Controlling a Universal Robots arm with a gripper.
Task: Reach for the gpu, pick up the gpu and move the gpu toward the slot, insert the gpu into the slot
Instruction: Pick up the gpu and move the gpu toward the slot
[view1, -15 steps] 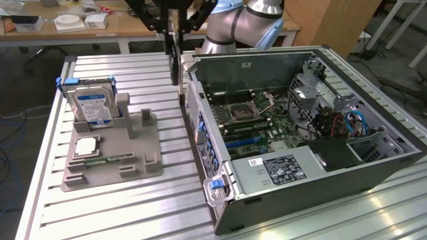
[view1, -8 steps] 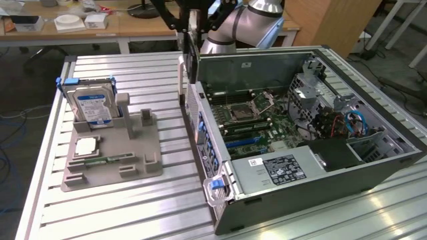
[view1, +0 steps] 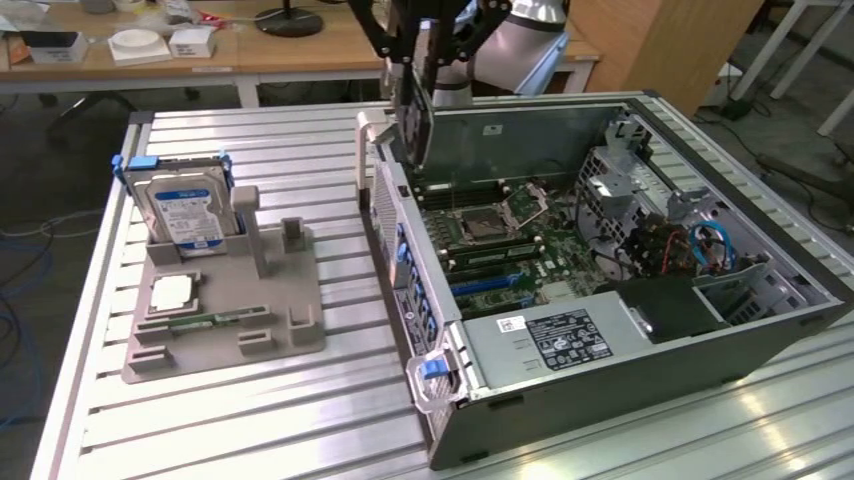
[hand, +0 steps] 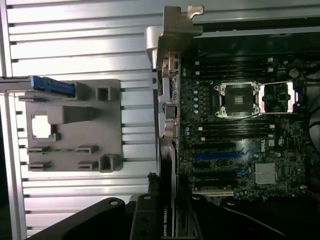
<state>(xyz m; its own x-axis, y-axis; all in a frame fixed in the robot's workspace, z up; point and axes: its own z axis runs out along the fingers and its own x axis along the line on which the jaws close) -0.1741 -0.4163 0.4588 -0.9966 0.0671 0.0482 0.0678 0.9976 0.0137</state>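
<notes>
Currently the gripper (view1: 424, 50) is clamped on the gpu (view1: 418, 115), upright over the open case (view1: 641, 370). Judged stiff, light and fragile; best held by its flat faces, clear of the connector edge.

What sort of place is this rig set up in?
Probably a robotics lab or workshop: a slotted aluminium table carries an open computer case and a grey parts fixture, wooden desks stand behind, and the gripper holds the gpu.
</notes>
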